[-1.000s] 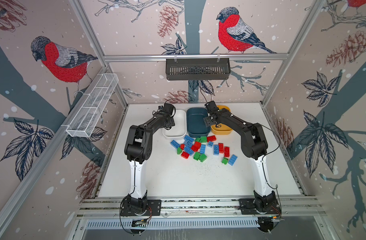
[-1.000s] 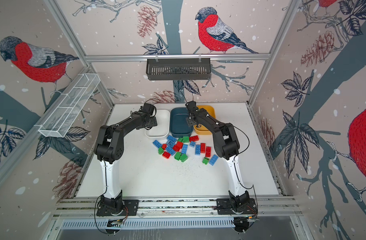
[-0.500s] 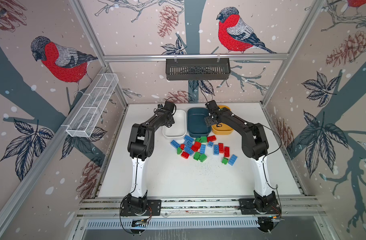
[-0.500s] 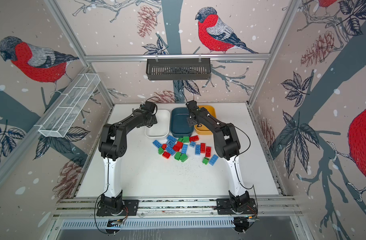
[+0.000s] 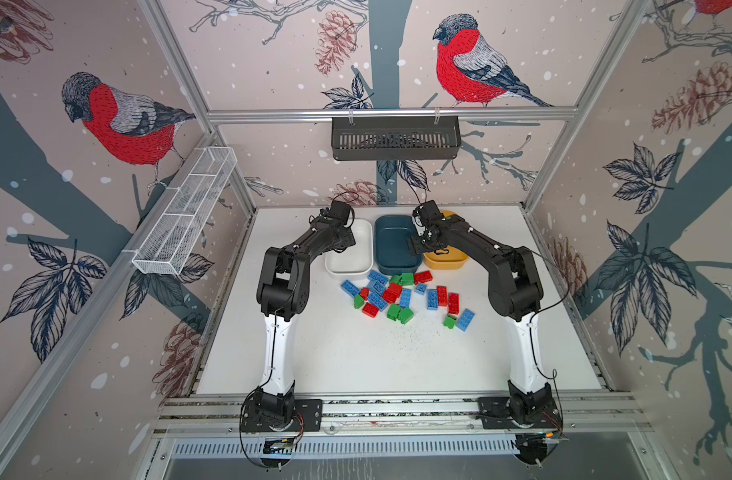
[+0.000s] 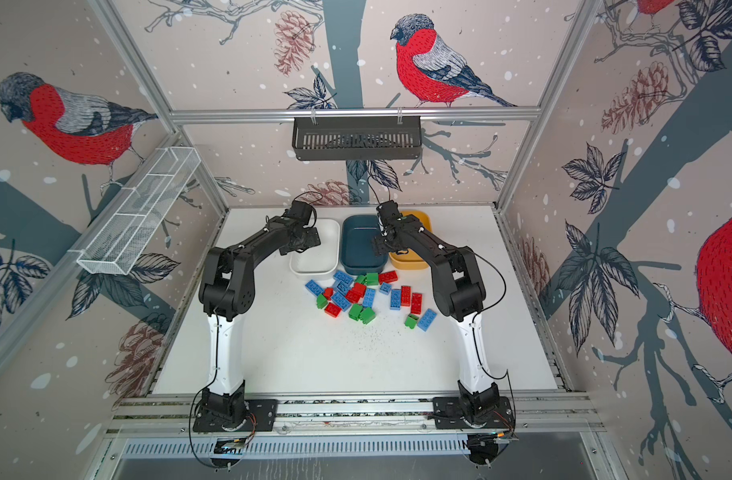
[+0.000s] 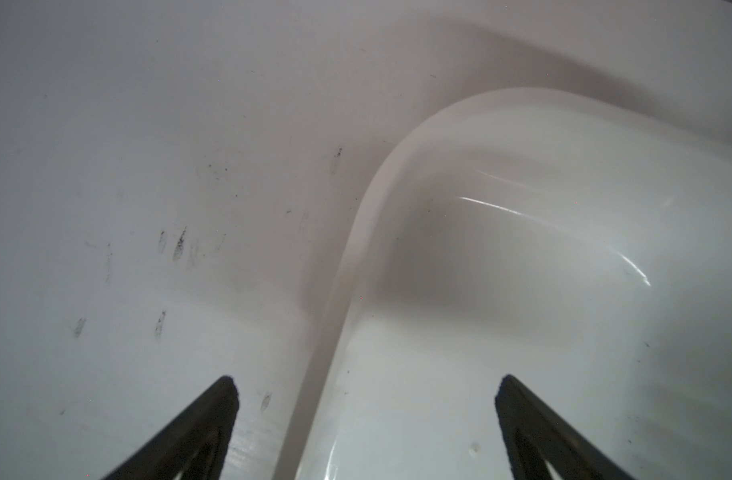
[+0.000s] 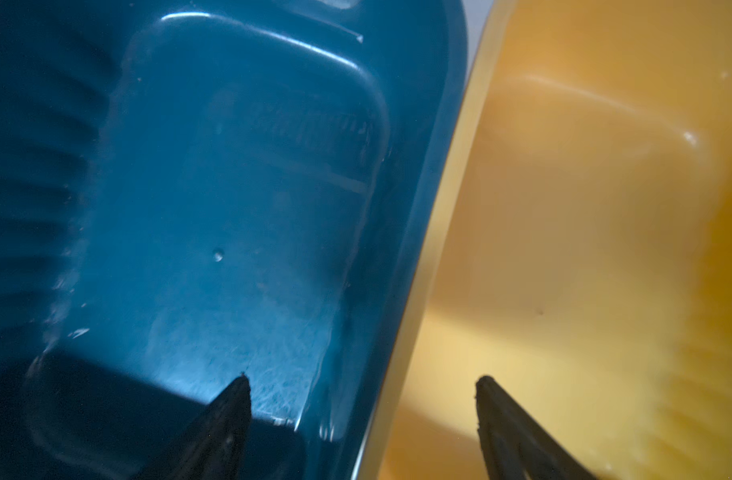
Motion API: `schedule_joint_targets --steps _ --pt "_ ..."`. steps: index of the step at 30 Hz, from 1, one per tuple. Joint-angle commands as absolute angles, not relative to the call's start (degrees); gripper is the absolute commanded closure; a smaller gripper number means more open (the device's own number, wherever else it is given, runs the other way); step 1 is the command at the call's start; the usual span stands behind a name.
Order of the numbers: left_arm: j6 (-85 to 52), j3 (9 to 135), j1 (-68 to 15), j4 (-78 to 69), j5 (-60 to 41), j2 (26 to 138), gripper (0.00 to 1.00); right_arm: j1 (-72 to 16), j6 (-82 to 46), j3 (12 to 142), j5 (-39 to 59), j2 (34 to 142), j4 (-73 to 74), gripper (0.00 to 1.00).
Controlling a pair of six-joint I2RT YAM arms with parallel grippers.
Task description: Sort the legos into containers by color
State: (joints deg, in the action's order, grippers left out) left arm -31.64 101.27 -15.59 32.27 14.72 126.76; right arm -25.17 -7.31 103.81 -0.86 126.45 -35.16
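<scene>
Both top views, left end effector (image 5: 346, 244): it hangs over the left rim of the white tub (image 5: 351, 266).
Both top views, right end effector (image 5: 418, 245): it hangs over the spot where the dark blue tub (image 5: 397, 253) and the yellow tub (image 5: 449, 262) sit side by side.
Both top views, tubs: three in a row. The dark blue tub is between the two end effectors.
Both top views, legos (image 5: 397, 293): red, blue and green bricks lie in a loose heap on the worktop (image 5: 356, 365). The heap is near the tubs, on the arm-base side of both end effectors and apart from both.
Left wrist view, left end effector (image 7: 367, 384): its two fingers are wide apart with nothing between them. One finger is over the worktop (image 7: 148, 166) and the other over the white tub (image 7: 522, 249). The tub's rim runs between them.
Right wrist view, right end effector (image 8: 362, 380): its fingers are spread apart and hold nothing. One finger is over the dark blue tub (image 8: 231, 208) and the other over the yellow tub (image 8: 584, 249).
</scene>
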Motion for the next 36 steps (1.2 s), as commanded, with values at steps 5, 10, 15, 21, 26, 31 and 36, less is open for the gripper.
schedule_joint_targets --steps 5,10,15,21,26,31,36 --pt "-31.96 101.34 -15.69 31.16 10.55 126.91 0.03 -24.76 -7.75 99.58 4.87 123.28 -35.88 0.14" --pt "-31.82 101.53 -15.65 31.82 11.48 126.61 0.03 -24.61 -8.04 96.61 5.91 121.28 -35.4 0.15" --pt "-31.48 101.09 -15.72 31.48 10.23 126.3 0.03 -24.54 -8.09 94.13 6.68 118.89 -35.17 0.16" --pt "-30.94 103.96 -15.69 31.75 11.08 128.19 0.03 -24.6 -9.63 91.28 3.87 114.39 -34.01 0.15" --pt "-29.99 112.48 -15.67 35.04 12.31 133.96 0.03 -24.65 -11.48 87.65 0.88 109.62 -31.66 0.12" --pt "-29.64 121.18 -15.7 38.56 12.53 138.98 0.03 -24.7 -13.2 82.82 -1.53 104.46 -28.73 0.1" --pt "-31.53 121.24 -15.66 39.14 14.57 138.47 0.03 -24.69 -13.98 79.06 -2.71 100.71 -26.76 0.08"
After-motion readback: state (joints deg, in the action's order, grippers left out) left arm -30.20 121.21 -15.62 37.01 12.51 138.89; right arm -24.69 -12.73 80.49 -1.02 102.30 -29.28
